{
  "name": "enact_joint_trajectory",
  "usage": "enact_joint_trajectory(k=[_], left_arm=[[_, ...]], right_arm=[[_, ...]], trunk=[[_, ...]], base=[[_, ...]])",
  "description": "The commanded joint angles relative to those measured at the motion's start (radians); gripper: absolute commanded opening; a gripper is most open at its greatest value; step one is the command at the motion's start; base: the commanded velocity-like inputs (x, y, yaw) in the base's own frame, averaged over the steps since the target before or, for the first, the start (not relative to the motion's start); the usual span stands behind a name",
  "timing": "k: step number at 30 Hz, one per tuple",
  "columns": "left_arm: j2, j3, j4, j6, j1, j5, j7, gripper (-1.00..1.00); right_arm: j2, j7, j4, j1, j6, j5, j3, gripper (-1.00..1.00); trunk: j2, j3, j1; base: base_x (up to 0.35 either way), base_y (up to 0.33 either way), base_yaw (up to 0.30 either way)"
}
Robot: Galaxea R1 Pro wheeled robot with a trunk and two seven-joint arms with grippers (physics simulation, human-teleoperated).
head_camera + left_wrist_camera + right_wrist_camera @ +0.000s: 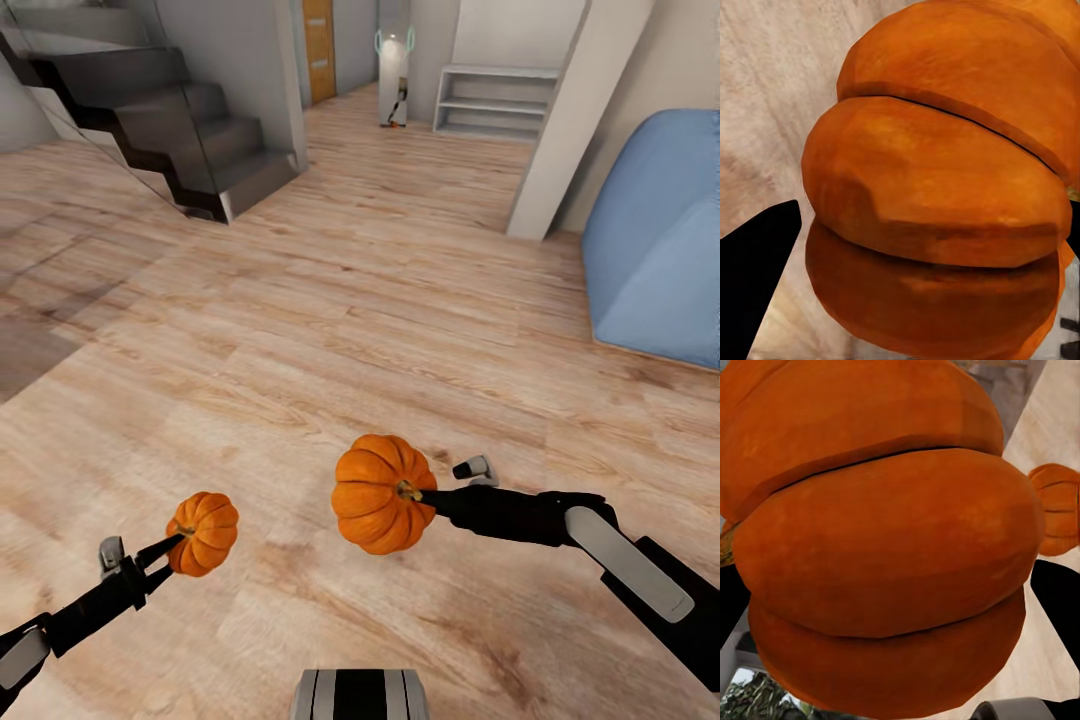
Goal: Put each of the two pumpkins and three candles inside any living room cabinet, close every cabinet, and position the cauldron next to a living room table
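Two bright-orange ribbed pumpkins hang above the wooden floor. The smaller-looking pumpkin (205, 533) sits at the tip of my left gripper (180, 540), which is shut on it at the stem side. The larger-looking pumpkin (378, 495) is held the same way by my right gripper (412, 493). In the left wrist view its pumpkin (937, 195) sits close between dark fingers (757, 270). In the right wrist view its pumpkin (885, 540) looms large, with the other pumpkin (1059, 510) beyond. The candles, cabinet, cauldron and table are out of view.
Dark stairs (170, 120) rise at the far left. A blue sofa (660, 250) stands at the right, a slanted pale pillar (575, 120) beside it. A white shelf unit (495, 100) and an orange door (318, 50) lie far ahead. Open wooden floor (360, 300) stretches in front.
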Motion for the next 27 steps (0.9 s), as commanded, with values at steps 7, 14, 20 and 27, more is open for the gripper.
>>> enact_joint_trajectory(k=[7, 14, 20, 27], left_arm=[[0.003, -0.008, 0.000, 0.068, 0.000, 0.005, -0.001, -1.00], [0.006, -0.008, 0.001, 0.073, 0.000, 0.006, -0.003, -1.00], [0.021, -0.009, 0.001, 0.074, 0.000, 0.002, -0.076, -1.00], [0.023, -0.011, 0.009, 0.075, 0.000, 0.000, -0.098, -1.00]], right_arm=[[-0.001, 0.000, 0.007, -0.001, 0.004, -0.006, 0.002, -1.00], [-0.001, -0.005, 0.009, -0.001, 0.004, -0.005, 0.002, -1.00], [-0.001, -0.007, 0.008, -0.001, 0.003, -0.005, 0.002, -1.00], [-0.001, -0.009, 0.012, -0.001, 0.003, -0.002, 0.002, -1.00]], trunk=[[0.001, 0.026, -0.003], [0.003, 0.055, -0.006], [0.004, 0.086, -0.009], [0.006, 0.125, -0.012]], base=[[0.000, 0.000, 0.000], [0.000, 0.000, 0.000], [0.000, 0.000, 0.000], [0.000, 0.000, 0.021]])
